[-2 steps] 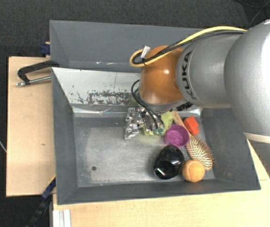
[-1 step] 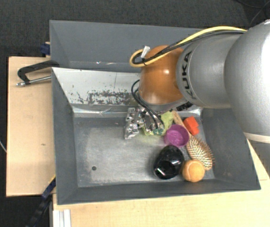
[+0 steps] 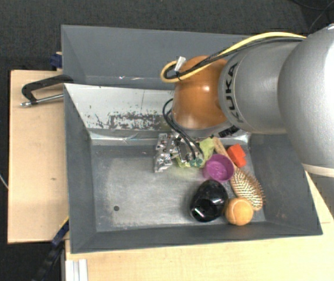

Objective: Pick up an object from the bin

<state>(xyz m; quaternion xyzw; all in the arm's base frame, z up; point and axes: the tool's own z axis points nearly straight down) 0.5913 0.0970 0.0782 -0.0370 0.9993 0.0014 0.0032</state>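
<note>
Gripper (image 3: 166, 155) status, as read from my remote station: the metal two-finger gripper sits low over the floor of the grey metal bin (image 3: 114, 204), near the middle of the floor and close to the back wall. I cannot tell whether it is released or clenched, because its metal parts merge into one cluster under the glossy orange wrist cover (image 3: 197, 101). A yellow cable (image 3: 255, 40) runs along the silver arm (image 3: 307, 86) to that cover. Nearest item: a small pale green crumpled object (image 3: 194, 158), just beside the gripper on the side toward the right wall. I cannot tell whether the two touch. This object is the first of a heap that runs toward the bin's right front corner. Heap contents, in order from the gripper: a round purple cup-like object (image 3: 218, 168) against the green one; a small orange-red block (image 3: 236, 155) behind the purple one, toward the right wall; a glossy black rounded object (image 3: 208, 201) in front of the purple one; a tan oval bristled brush head (image 3: 248, 189) toward the right wall; and an orange ball (image 3: 238, 211) between the black object and the brush head, nearest the front wall.
</note>
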